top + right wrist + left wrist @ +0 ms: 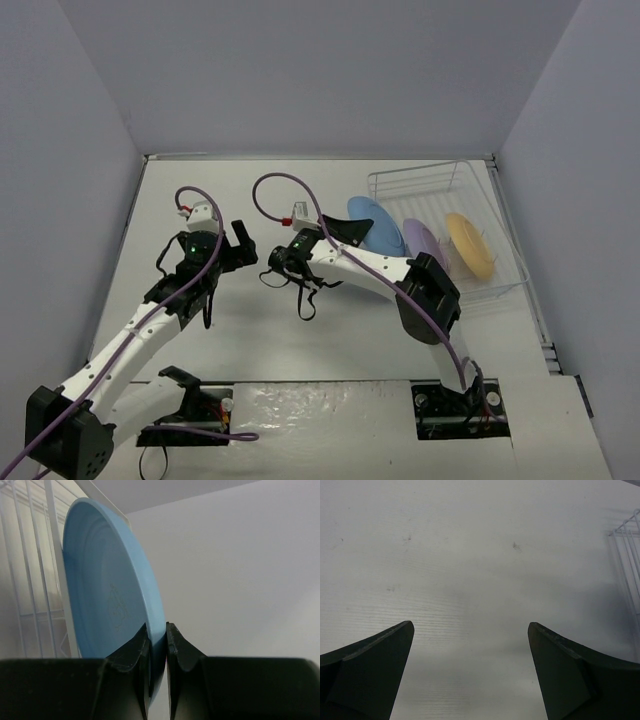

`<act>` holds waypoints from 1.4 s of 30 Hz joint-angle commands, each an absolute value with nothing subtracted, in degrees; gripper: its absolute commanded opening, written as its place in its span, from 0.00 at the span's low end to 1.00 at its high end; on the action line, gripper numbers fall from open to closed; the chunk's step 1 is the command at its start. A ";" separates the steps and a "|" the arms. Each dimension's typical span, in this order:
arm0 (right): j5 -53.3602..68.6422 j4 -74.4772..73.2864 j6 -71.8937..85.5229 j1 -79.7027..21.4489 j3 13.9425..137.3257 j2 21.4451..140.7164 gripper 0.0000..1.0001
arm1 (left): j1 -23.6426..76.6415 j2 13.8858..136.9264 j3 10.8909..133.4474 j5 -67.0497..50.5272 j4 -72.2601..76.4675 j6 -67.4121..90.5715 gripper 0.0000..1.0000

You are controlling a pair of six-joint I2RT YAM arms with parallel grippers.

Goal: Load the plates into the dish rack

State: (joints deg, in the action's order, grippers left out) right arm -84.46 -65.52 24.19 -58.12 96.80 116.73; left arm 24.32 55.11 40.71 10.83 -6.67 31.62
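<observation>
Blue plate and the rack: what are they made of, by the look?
The blue plate looks like matte plastic: even colour, soft sheen, moulded rings, a faint embossed mark. The dish rack is thin wire, probably metal, whitish or silvery, a see-through grid; coated or bare, cannot tell.

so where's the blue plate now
Top view: blue plate on edge at the left end of the dish rack, beside the lavender plate, pinched by the right gripper.
</observation>
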 commanded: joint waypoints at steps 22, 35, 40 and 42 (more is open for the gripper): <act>-77.36 -67.68 33.24 -56.49 92.20 107.99 0.00 | 24.17 54.40 42.58 13.45 -4.96 30.28 0.97; -71.85 -67.75 40.50 -56.49 83.82 105.18 0.05 | 24.17 54.57 43.07 14.05 -5.20 29.81 0.97; -71.37 -67.76 41.42 -56.45 84.44 105.80 0.43 | 24.10 54.82 43.15 13.89 -5.19 29.79 0.97; -71.45 -67.75 41.65 -56.55 85.12 105.34 0.65 | 24.10 54.74 43.17 13.80 -5.17 29.71 0.97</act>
State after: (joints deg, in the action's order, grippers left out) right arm -71.11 -66.32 38.18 -56.27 83.77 108.90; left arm 24.32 54.96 40.71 13.01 -7.25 30.52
